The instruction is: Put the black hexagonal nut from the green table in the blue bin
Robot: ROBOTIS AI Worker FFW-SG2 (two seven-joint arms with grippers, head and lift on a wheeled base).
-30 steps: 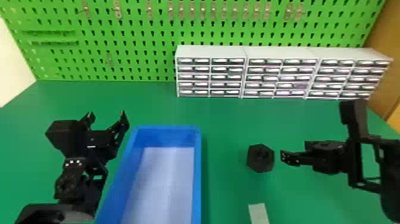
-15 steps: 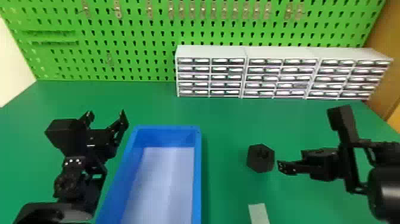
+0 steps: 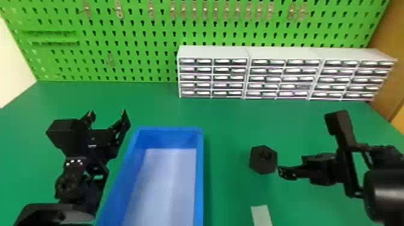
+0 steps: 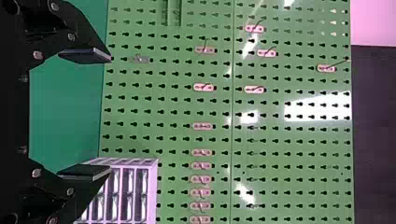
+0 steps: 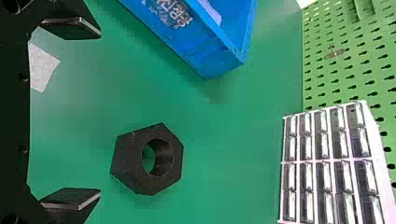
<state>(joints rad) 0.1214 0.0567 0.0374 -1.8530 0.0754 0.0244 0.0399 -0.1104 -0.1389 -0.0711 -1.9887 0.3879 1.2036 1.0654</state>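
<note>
Nut (image 3: pixel 258 164), black, hexagonal, right of head view's centre on green-topped bench (image 3: pixel 228 120). Black two-fingered right hand (image 5: pixel 100 112) released, spread beside it, presumably to straddle it. Black left hand (image 3: pixel 107 112), released, parked left of blue rectangular bin (image 3: pixel 199 174), likely clearing the drop.

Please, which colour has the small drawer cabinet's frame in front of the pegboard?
White, with dark drawer fronts; the head view shows it best.
</note>
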